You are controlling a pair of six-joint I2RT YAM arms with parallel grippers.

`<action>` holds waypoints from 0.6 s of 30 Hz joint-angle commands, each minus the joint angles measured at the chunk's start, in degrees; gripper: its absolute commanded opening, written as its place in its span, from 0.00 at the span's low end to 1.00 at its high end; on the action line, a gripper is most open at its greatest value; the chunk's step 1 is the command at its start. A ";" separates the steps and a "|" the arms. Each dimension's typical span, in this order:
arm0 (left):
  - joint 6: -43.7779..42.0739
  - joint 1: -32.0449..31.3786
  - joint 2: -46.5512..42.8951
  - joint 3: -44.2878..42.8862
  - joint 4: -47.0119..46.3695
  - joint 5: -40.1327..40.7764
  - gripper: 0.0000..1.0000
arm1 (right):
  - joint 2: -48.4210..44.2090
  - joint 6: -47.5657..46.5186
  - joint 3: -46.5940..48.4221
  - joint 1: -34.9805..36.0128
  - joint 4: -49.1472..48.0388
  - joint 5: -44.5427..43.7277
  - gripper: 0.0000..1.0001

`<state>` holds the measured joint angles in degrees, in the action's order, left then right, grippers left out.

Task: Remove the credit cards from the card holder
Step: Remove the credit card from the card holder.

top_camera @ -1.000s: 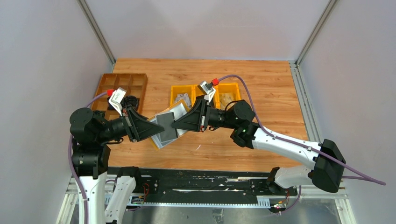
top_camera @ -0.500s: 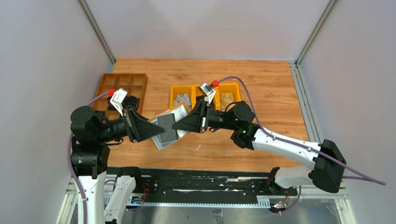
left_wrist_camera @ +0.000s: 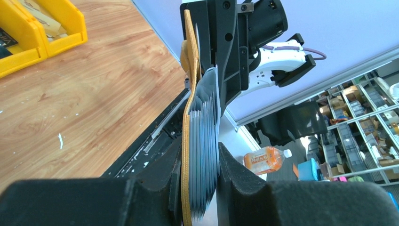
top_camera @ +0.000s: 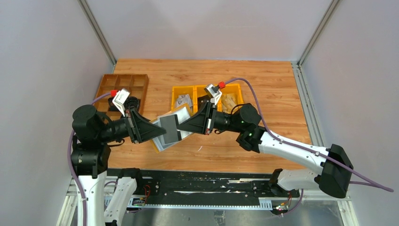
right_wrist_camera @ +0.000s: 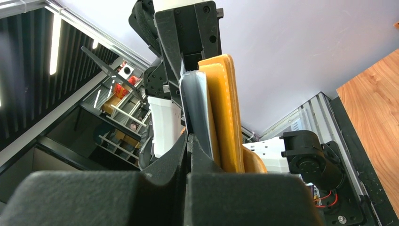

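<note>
The left fingers (left_wrist_camera: 155,181) clamp the card holder (left_wrist_camera: 187,108) together with its whole stack. If this clamp is too strong, I judge that no card will slide. If it is too weak, the holder may follow the pull and drop to the surface (top_camera: 263,94). In the middle, the credit cards (left_wrist_camera: 207,127) lie tight against each other, so friction could drag several out together or fan them. On the right, the right fingers (right_wrist_camera: 211,188) are pressed together, as it seems on the edge of one grey card. Such a small bite can slip off, or bend the card if the pull does not follow the pocket. The holder hangs in the air between the two arms, above the near part of the surface and nearer than the yellow bins (top_camera: 207,87). It is mustard yellow and thin. From above, a dark card lies over paler grey ones, and yellow edges show on several sides.
</note>
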<state>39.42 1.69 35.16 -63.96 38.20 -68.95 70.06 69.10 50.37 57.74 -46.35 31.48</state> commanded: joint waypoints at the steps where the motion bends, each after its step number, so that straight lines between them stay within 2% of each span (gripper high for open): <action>1: -2.88 0.15 0.20 -3.03 2.25 3.33 0.23 | -2.44 -0.15 -0.24 -1.40 -1.44 1.34 0.00; 2: -4.29 0.15 0.40 -3.54 4.37 5.24 0.19 | -2.26 0.06 -0.19 -1.35 -1.79 1.45 0.00; 8: -5.53 0.19 0.49 -3.37 4.88 5.38 0.21 | -0.30 0.58 0.77 -1.16 -2.44 3.19 0.00; 14: -6.63 0.16 0.73 -4.73 6.42 6.63 0.09 | -1.55 0.25 -1.02 -1.02 -2.75 1.65 0.00; 16: -7.34 0.18 0.82 -4.98 6.95 8.16 0.05 | -1.03 -0.38 -0.46 -0.04 -2.28 1.62 0.17; 18: -7.58 0.15 0.81 -4.69 7.13 8.89 0.03 | 0.28 -1.30 0.78 1.36 -2.26 2.11 0.28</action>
<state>33.36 1.69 35.62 -67.31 44.77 -63.35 70.02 68.99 50.06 57.01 -46.30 32.18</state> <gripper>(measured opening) 0.244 0.208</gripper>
